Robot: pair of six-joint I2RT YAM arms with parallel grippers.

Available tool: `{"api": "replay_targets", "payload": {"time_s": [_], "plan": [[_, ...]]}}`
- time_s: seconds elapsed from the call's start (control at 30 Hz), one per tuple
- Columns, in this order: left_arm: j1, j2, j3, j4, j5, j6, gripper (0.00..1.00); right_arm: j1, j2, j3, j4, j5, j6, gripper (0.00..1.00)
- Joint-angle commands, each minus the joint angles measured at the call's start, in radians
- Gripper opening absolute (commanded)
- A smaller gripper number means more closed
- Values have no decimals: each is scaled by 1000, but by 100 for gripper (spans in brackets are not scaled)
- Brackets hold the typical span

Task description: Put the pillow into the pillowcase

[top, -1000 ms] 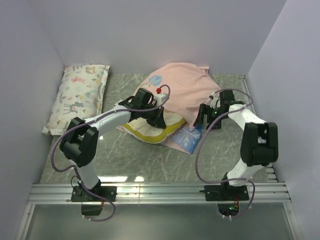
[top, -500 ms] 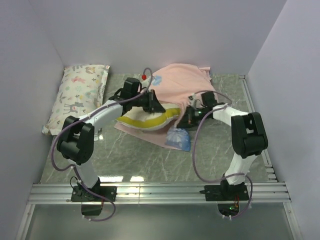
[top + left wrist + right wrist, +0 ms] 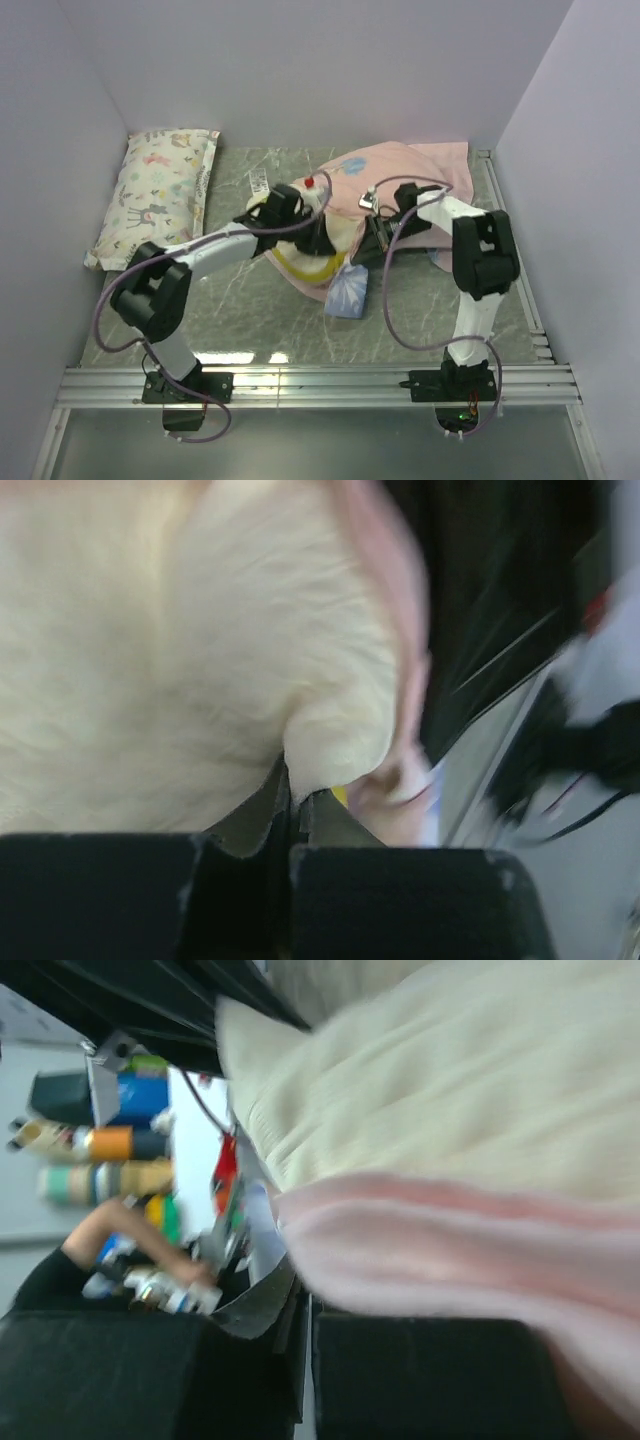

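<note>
The cream pillow [image 3: 312, 262], with its yellow band, lies mid-table, its far part under the pink pillowcase [image 3: 405, 172]. The case's blue face bunches below the pillow [image 3: 348, 293]. My left gripper [image 3: 318, 238] is shut on a pinch of the pillow's cream cover; in the left wrist view the left gripper [image 3: 293, 798] nips the pillow [image 3: 180, 660], with the pillowcase hem [image 3: 395, 680] beside it. My right gripper [image 3: 372, 240] sits at the case's mouth. In the right wrist view the right gripper [image 3: 303, 1295] is shut on the pillowcase edge [image 3: 470, 1260], with the pillow [image 3: 450, 1070] above it.
A smaller white pillow with animal-and-flower print [image 3: 158, 195] lies along the left wall. Walls close the table on the left, back and right. An aluminium rail [image 3: 320, 385] carrying both arm bases runs along the near edge.
My right gripper went from open to shut and moved left to the pillowcase's mouth. The pink case shifted right. My left gripper held the pillow end in place, and more of the pillow is covered.
</note>
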Motion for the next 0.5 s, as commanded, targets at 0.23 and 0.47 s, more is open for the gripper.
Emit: {"api": "replay_targets", "payload": {"time_s": [0.23,0.47], "plan": [[-70,27,-61,-233,172,296,33,-112,-359,-166,84,297,280,60],[-120,-142,15,-471,409,440,61,-21,-528,36,138,948,325,81]]}}
